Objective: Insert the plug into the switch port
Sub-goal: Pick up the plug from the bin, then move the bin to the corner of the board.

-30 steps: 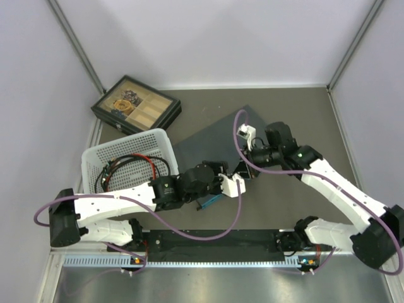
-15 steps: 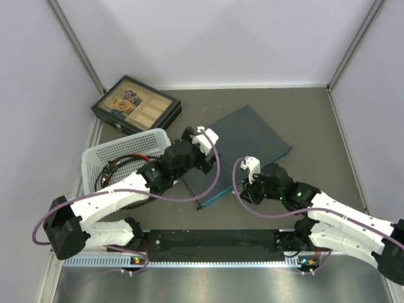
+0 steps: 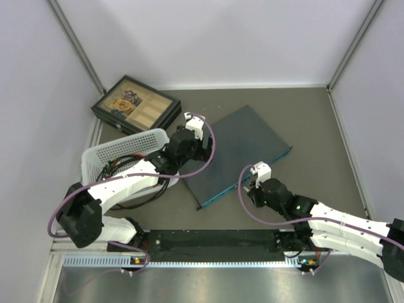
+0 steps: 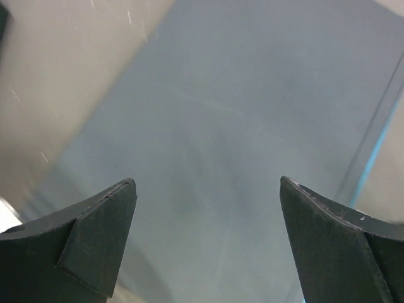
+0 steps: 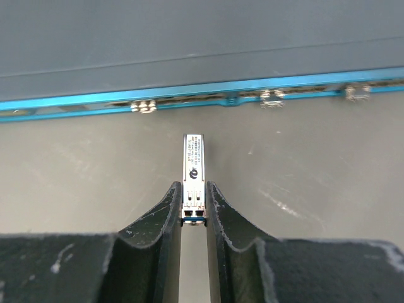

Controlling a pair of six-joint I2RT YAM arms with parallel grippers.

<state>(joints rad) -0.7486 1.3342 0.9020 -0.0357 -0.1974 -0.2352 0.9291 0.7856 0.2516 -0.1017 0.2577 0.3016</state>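
Left fingers point(image 4: 95, 246) opened over switch point(image 4: 221, 126); right fingers point(image 5: 158, 233) grip plug point(image 5: 194, 170) near port edge point(image 5: 189, 98).

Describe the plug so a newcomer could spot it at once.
Find the large flat dark blue-grey metal switch on the table; facing its teal socket edge is the right gripper. Pinched in it is the plug: a slim silver metal bar, the only shiny loose piece there.
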